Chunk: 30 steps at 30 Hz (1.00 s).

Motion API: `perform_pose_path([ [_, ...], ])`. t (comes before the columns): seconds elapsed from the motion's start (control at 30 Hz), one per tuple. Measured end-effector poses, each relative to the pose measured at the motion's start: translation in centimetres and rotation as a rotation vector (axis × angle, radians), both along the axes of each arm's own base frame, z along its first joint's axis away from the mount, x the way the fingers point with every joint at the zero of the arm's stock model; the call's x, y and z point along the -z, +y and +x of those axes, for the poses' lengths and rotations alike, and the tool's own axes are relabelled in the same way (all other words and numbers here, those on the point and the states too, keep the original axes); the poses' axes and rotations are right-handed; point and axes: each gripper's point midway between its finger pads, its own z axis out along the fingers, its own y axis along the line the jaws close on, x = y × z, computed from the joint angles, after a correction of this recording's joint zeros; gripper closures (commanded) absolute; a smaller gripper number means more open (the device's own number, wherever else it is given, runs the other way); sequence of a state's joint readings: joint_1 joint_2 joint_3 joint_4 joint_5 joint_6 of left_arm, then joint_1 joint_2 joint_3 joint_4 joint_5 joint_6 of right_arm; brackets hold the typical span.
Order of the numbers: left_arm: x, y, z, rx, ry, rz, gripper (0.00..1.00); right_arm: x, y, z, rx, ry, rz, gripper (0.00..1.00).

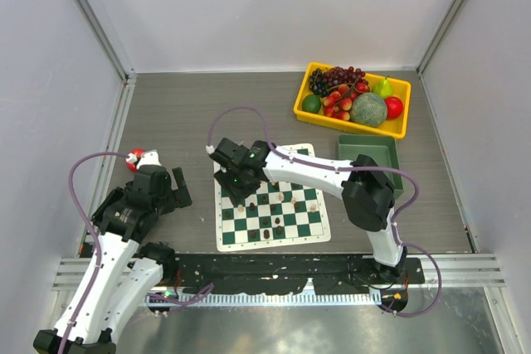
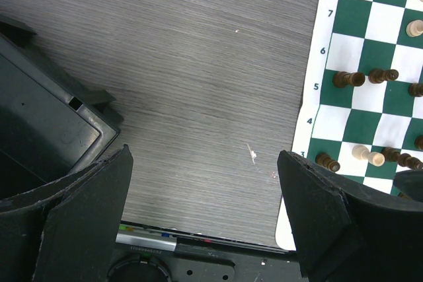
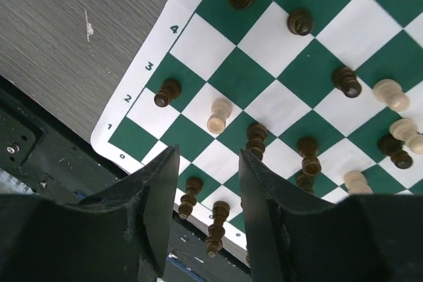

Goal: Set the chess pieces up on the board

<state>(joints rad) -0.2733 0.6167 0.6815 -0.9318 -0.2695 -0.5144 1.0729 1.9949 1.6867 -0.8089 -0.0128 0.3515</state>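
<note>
The green and white board (image 1: 309, 236) lies on the table in front of the arms. Several dark (image 3: 254, 138) and cream chess pieces (image 3: 219, 114) stand on it. My right gripper (image 1: 237, 189) hovers over the board's left side, open and empty; in the right wrist view (image 3: 209, 183) two dark pieces (image 3: 188, 197) stand below the gap between its fingers. My left gripper (image 1: 168, 184) is open and empty over bare table left of the board; its view shows the board's edge (image 2: 310, 107) with dark pieces (image 2: 348, 79) beside its right finger (image 2: 317, 212).
A yellow tray of fruit (image 1: 303, 101) sits at the back right. A plain green bin (image 1: 390, 152) stands right of the board. A red object (image 1: 134, 156) lies by the left arm. A dark box (image 2: 39, 123) is at the left in the left wrist view.
</note>
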Motion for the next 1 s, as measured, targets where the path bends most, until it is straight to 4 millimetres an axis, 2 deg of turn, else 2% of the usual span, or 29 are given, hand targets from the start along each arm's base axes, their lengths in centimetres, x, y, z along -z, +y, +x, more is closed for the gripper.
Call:
perform_pose_path([
  [0.1,0.0,0.0,0.0,0.0,0.0,0.0,0.01,1.0,0.1,-0.5,-0.005,0.026,-0.013,0.55],
  [0.37,-0.1,0.0,0.0,0.0,-0.006,-0.002,0.01,2.0,0.7,-0.4,-0.002,0.035,-0.009,0.58],
  [0.63,-0.1,0.0,0.0,0.0,-0.006,-0.002,0.01,4.5,0.5,-0.6,-0.004,0.066,-0.056,0.6],
  [0.8,-0.1,0.0,0.0,0.0,-0.006,-0.002,0.01,4.6,0.5,-0.7,-0.005,0.068,-0.058,0.64],
  [1.0,-0.1,0.0,0.0,0.0,-0.005,-0.001,0.01,4.6,0.5,-0.7,-0.007,0.072,-0.058,0.64],
])
